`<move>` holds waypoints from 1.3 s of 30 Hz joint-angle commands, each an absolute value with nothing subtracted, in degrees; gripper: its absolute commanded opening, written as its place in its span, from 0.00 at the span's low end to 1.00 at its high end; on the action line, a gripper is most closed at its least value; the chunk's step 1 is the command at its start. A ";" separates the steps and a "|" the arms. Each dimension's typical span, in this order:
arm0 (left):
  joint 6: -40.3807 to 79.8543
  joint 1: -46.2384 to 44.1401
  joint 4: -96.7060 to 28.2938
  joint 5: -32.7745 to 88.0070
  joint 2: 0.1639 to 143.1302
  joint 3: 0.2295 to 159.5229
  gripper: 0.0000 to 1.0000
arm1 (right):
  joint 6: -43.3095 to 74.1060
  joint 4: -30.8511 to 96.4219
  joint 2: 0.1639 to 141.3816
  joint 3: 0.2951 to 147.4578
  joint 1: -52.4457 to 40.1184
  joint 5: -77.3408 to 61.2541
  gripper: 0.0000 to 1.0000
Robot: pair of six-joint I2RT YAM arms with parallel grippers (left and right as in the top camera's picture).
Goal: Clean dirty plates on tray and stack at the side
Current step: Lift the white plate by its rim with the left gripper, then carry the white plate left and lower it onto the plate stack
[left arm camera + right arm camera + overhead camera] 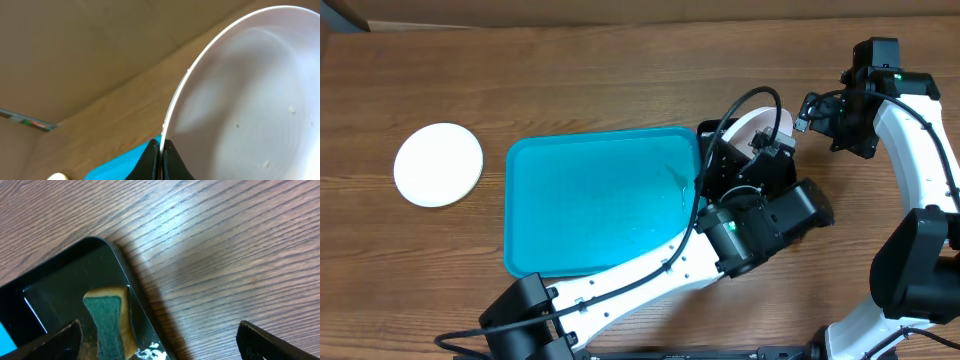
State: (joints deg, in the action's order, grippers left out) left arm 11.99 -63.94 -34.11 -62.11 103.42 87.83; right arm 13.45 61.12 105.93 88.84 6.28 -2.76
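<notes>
The turquoise tray [600,200] lies in the middle of the table with nothing on it; its corner [120,167] shows in the left wrist view. My left gripper [763,148] [161,150] is shut on the rim of a white plate [760,122] [250,100], held tilted just right of the tray. Small specks dot the plate's face. Another white plate [438,165] rests on the table far to the left. To the right of the held plate, my right gripper [810,110] [160,347] stands open and empty above the table.
A glossy black tray [65,295] [708,130] sits beside the turquoise tray's right edge. It holds a green-and-yellow sponge [107,322] and some wet foam. Bare wooden tabletop [225,255] lies under most of the right gripper.
</notes>
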 commanded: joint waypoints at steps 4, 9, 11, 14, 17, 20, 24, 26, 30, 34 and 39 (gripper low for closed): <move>22.87 -52.64 -39.75 -38.11 104.12 89.52 0.04 | 13.72 60.95 104.99 90.39 6.24 -2.61 1.00; 23.44 -39.70 -41.76 -15.18 104.12 89.54 0.04 | 13.74 60.95 104.99 90.39 6.24 -2.61 1.00; 24.38 -33.19 -43.20 -7.22 104.12 89.54 0.04 | 13.72 60.95 104.99 90.39 6.24 -2.61 1.00; 25.17 -22.76 -46.15 0.49 104.12 89.54 0.04 | 13.72 60.97 104.99 90.39 6.24 -2.61 1.00; 26.02 -12.38 -49.30 4.32 104.12 89.54 0.04 | 13.72 60.97 104.99 90.39 6.24 -2.61 1.00; 27.94 -0.99 -53.76 5.87 104.12 89.52 0.04 | 13.72 60.95 104.99 90.39 6.24 -2.59 1.00; 28.80 13.23 -58.17 5.87 104.12 89.14 0.04 | 13.74 60.97 104.99 90.39 6.24 -2.61 1.00; 28.80 20.12 -59.16 5.87 104.12 88.86 0.04 | 13.72 60.95 104.99 90.39 6.24 -2.59 1.00; 28.80 31.68 -59.75 5.87 104.12 87.85 0.04 | 13.72 60.95 104.99 90.39 6.24 -2.61 1.00; 29.21 40.49 -59.09 5.87 104.14 86.13 0.04 | 13.72 60.97 104.99 90.39 6.24 -2.61 1.00; 29.19 45.36 -54.72 6.04 104.14 82.63 0.04 | 13.72 60.95 104.99 90.39 6.24 -2.61 1.00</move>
State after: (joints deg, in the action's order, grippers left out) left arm 28.45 44.31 -56.62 4.36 103.66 85.10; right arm 13.47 61.10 105.93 88.84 6.28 -2.74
